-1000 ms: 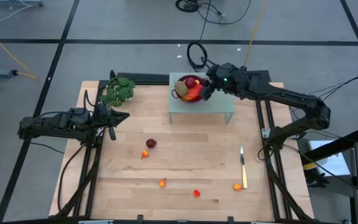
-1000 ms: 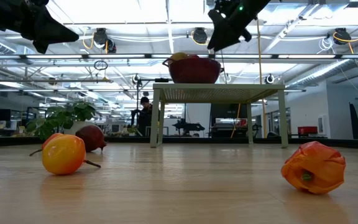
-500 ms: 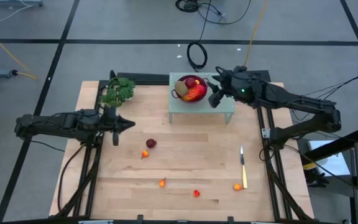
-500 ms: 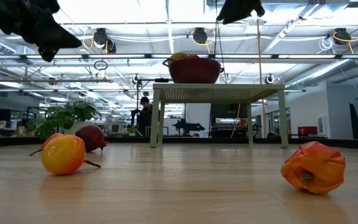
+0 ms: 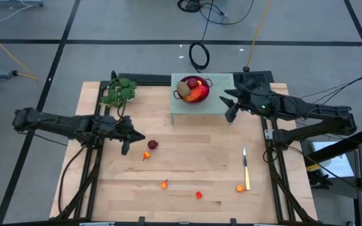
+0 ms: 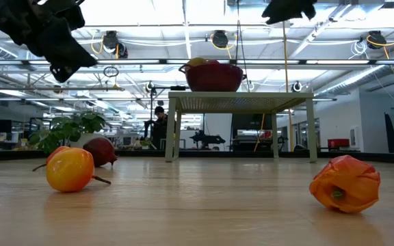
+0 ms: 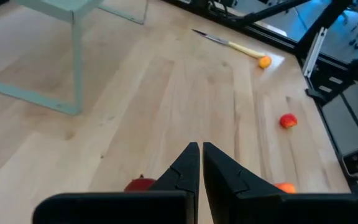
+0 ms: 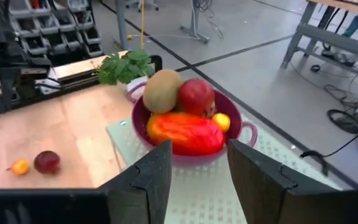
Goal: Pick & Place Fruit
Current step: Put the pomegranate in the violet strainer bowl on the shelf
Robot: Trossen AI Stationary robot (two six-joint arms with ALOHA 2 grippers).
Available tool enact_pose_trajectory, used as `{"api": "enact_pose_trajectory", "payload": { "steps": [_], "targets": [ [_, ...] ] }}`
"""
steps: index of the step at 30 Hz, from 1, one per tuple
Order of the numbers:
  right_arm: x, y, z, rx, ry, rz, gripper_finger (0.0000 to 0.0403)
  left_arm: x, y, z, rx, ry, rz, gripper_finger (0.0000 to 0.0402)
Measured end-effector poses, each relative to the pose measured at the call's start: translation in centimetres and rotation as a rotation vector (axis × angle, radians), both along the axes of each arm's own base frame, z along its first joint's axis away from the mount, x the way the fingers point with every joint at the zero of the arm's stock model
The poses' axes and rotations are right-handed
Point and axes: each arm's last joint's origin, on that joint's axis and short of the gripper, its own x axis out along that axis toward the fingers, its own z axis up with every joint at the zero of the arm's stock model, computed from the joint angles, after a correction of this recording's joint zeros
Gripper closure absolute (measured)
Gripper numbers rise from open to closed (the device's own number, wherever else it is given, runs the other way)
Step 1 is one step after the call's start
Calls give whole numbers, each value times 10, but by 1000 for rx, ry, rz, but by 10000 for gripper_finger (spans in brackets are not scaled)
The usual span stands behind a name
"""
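1. Left gripper (image 5: 126,135), left of centre in the overhead frame: fingers pressed together, holding nothing, hovering just left of the dark red ball (image 5: 153,145) and the small orange fruit (image 5: 146,156) beside it.
2. Right gripper (image 5: 229,104), upper right of centre: fingers parted and empty, at the right edge of the small pale stand (image 5: 220,108).
3. Bowl (image 5: 193,92) on the stand, upper centre: already holds a kiwi, a red ball and a long orange-red piece.
4. Loose fruit, lower centre: orange (image 5: 164,184), red (image 5: 198,195), and orange (image 5: 240,188) beside the knife (image 5: 246,167).
5. Advice: open the left fingers before descending, centre them over the dark red ball, and close gently, since round fruit will likely roll.
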Motion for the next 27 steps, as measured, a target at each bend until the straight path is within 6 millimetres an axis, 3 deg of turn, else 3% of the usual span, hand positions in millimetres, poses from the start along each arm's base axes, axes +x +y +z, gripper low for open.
{"api": "enact_pose_trajectory", "payload": {
  "steps": [10,16,27],
  "targets": [
    [-50,10,-37,21,-257,103,252,22,-2,-10,-42,60,71,382],
    [-73,14,-60,64,-394,174,252,47,-3,1,-14,185,97,382],
    [-97,16,-70,74,-507,198,252,94,-5,12,0,478,110,382]
  ]
}}
